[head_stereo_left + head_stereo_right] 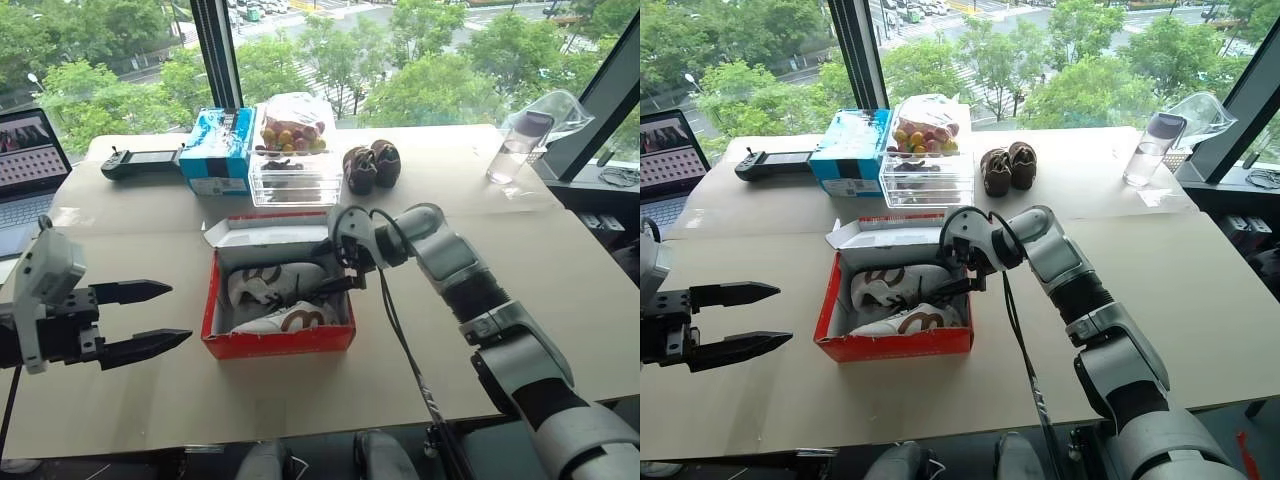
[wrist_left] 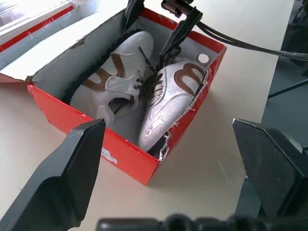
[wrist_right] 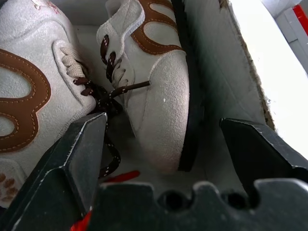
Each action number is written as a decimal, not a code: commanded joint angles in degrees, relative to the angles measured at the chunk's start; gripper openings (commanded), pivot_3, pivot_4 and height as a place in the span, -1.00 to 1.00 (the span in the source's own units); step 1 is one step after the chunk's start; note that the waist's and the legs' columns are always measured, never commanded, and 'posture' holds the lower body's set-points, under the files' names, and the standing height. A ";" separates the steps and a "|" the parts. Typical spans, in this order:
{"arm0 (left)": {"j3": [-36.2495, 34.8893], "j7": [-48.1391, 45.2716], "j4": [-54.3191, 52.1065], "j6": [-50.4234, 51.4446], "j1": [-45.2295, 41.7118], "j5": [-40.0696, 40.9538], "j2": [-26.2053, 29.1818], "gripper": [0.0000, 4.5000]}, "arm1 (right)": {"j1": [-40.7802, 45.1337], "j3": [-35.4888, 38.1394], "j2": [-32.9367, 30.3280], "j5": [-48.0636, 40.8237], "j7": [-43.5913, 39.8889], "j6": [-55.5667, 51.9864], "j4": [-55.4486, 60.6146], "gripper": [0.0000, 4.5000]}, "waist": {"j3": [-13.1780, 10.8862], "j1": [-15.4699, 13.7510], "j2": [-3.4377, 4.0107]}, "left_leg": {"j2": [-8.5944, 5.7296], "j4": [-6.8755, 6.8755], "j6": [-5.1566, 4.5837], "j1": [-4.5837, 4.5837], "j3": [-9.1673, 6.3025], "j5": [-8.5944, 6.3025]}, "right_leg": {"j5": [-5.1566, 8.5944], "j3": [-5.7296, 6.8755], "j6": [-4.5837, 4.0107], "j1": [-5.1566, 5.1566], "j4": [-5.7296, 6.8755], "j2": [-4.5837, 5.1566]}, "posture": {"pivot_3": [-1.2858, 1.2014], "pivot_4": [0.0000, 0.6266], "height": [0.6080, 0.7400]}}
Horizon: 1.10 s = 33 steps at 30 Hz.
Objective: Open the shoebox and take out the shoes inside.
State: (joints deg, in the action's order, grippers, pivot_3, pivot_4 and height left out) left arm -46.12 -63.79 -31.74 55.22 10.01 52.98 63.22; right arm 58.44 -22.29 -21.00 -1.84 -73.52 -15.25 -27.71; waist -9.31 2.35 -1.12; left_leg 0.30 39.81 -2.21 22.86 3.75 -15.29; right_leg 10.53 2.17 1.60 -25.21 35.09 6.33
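Shoebox [image 1: 277,340] lies open, lid back, near the counter's [image 1: 560,280] middle, with the shoes [image 1: 275,282] inside. Right gripper [image 2: 161,29] dips in, jaws spread, gripping nothing; left gripper [image 1: 150,318] waits beside, jaws released. Sneakers look light and soft-sided; the stiffer heel or sole edge probably offers the best hold.

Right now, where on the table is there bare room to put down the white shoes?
Bare table lies right of the shoebox, beyond the right gripper arm, and in front of the box. Crowded: behind the box, where the blue carton, fruit box and brown shoes stand.
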 commanded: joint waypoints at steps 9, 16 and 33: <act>0.60 0.43 0.78 -2.44 -1.20 -1.80 0.24 1.00 | 0.56 -0.17 1.80 0.94 0.68 -0.26 1.34 0.97 | 0.00 0.04 0.00 | 0.01 0.00 0.00 0.00 0.00 0.00 | 0.00 0.00 0.00 -0.01 0.01 0.00 | 0.03 -0.52 1.00; 0.97 0.52 0.77 -2.86 -1.38 -1.94 0.20 1.00 | 0.18 -0.44 3.04 2.25 2.33 -0.80 -0.02 0.16 | 0.00 0.05 0.00 | 0.00 0.00 0.02 0.02 0.00 0.01 | 0.00 0.00 0.00 -0.02 0.01 0.00 | 0.03 -0.52 1.00; 1.51 -0.27 1.29 -3.41 -1.41 -1.56 0.31 1.00 | 6.78 21.06 0.74 -19.76 5.14 -23.94 11.42 -0.72 | -0.05 -0.13 0.01 | 0.05 -0.02 0.01 0.10 -0.02 0.00 | -0.01 0.03 -0.02 -0.09 0.00 0.00 | 0.03 -0.52 1.00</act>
State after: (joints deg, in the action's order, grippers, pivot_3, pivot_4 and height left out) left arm -44.44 -63.68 -30.59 53.28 9.21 51.65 63.22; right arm 63.56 -5.85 -19.75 -15.85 -68.83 -33.81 -20.04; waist -9.36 2.22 -1.11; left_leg 0.37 39.78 -2.21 22.95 3.71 -15.29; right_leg 10.53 2.22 1.57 -25.27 35.08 6.33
